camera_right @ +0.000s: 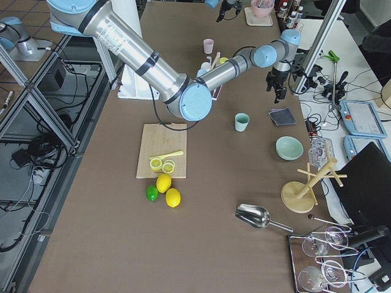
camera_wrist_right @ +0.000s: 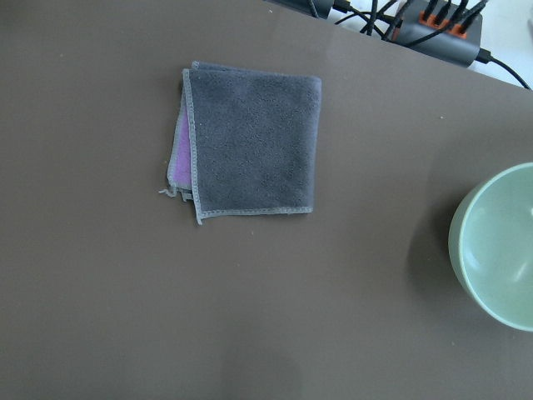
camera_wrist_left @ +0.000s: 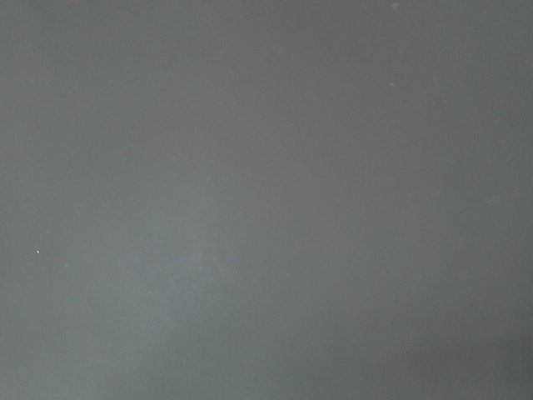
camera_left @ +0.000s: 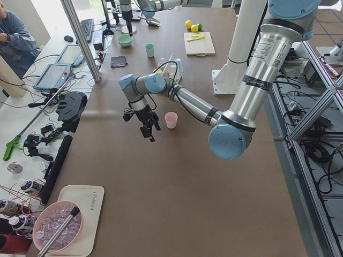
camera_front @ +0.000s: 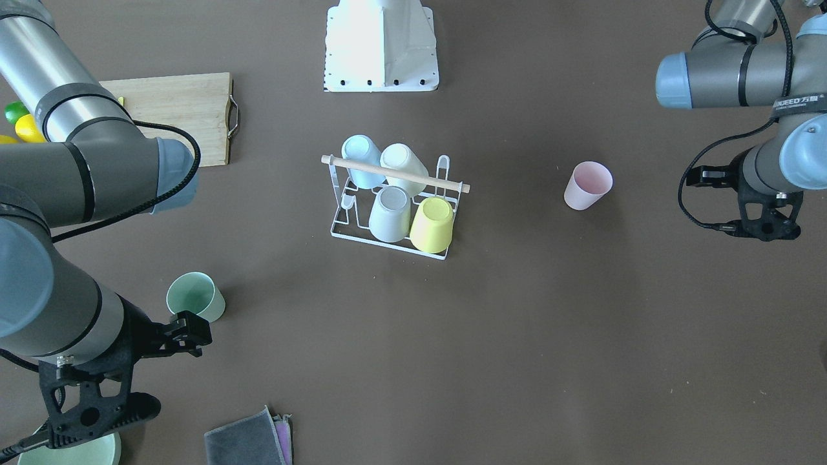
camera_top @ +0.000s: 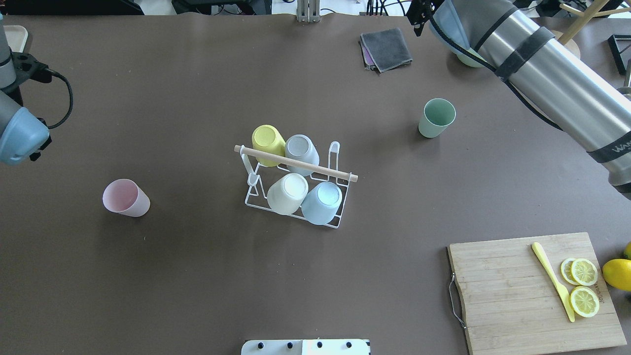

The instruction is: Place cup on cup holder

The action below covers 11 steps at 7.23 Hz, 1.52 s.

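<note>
The cup holder (camera_front: 446,184), a white wire rack with a wooden rod, stands mid-table (camera_top: 340,173). Four cups sit upside down on it: yellow (camera_top: 267,138), grey (camera_top: 301,148), cream (camera_top: 287,193) and light blue (camera_top: 323,202). A pink cup (camera_top: 125,197) stands upright on the left half and a green cup (camera_top: 436,117) upright on the right half. My left gripper (camera_front: 769,226) hovers empty beyond the pink cup (camera_front: 588,185) and looks open. My right gripper (camera_front: 84,426) hangs empty past the green cup (camera_front: 196,297), above the cloth, and looks open.
A grey cloth (camera_wrist_right: 250,142) and a green bowl (camera_wrist_right: 500,250) lie under my right wrist at the table's far edge. A wooden cutting board (camera_top: 503,291) with lemon slices and a yellow knife sits near right. The white robot base (camera_front: 381,45) stands at the near edge.
</note>
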{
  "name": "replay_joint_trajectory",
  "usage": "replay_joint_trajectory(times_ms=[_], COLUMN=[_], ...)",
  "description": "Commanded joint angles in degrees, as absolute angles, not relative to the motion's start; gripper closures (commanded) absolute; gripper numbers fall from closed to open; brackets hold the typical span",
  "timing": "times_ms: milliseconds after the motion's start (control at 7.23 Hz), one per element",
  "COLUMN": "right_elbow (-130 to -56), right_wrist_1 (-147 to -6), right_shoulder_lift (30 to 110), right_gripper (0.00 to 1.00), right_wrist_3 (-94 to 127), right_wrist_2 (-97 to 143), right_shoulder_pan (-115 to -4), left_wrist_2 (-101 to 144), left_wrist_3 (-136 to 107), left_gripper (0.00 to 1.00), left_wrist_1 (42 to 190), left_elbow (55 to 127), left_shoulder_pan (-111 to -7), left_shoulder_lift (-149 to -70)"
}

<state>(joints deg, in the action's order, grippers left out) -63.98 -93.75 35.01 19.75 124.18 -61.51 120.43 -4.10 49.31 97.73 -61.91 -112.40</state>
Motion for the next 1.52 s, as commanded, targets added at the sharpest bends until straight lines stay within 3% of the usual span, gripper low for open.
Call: replay_joint_trajectory(times_ms=[0, 277, 830, 1106, 1383], right_elbow=[-52.8, -48.28, -35.0, -27.54, -25.14], right_wrist_1=[-91.32, -91.41, -91.49, -92.02, -96.29], right_shoulder_lift=[27.64, 26.46, 22.76, 19.53, 18.46], right_gripper=[0.0, 0.0, 0.0, 0.0, 0.0], right_wrist_3=[19.43, 16.8, 11.17, 8.61, 7.22], right_wrist_2=[123.4, 123.22, 120.7, 121.81, 126.97], right_shoulder_pan=[-60.3, -59.68, -56.53, -56.43, -56.34], left_wrist_2=[120.76, 125.81, 125.34, 125.33, 127.86], left_wrist_3=[1.03, 5.0, 8.87, 10.02, 10.11], left_gripper=[0.01, 0.01, 0.01, 0.01, 0.01], left_wrist_1=[44.49, 40.02, 37.27, 37.27, 37.27], left_elbow=[97.12, 91.7, 74.22, 70.24, 67.95], left_shoulder_pan=[-59.6, -57.84, -53.18, -51.34, -50.63], left_shoulder_lift=[-118.18, -123.89, -134.71, -136.22, -136.58])
